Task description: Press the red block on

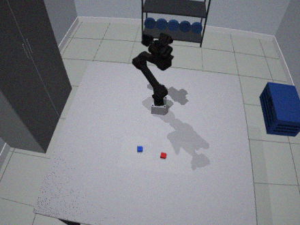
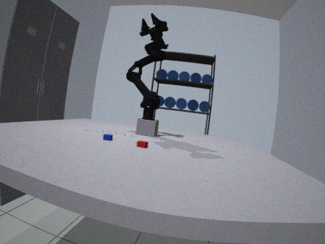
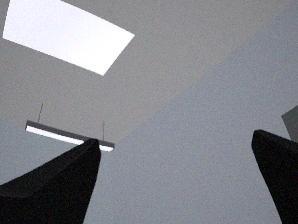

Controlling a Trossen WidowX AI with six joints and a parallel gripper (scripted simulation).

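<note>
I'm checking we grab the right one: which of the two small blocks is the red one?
The block nearer the table's front edge; the other is blue.

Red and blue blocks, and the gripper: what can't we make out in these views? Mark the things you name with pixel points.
- Studs or sockets on the red block (image 1: 163, 155) (image 2: 142, 144) and blue block (image 1: 140, 148) (image 2: 108, 137): too small, blurred, top and exterior.
- Both blocks' undersides: hidden by the blocks themselves, both views.
- Bases of the gripper's (image 2: 148, 24) (image 3: 176, 137) fingers: cut off by wrist frame's edge.

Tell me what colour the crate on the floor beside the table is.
Blue; it shows best from the top.
</note>
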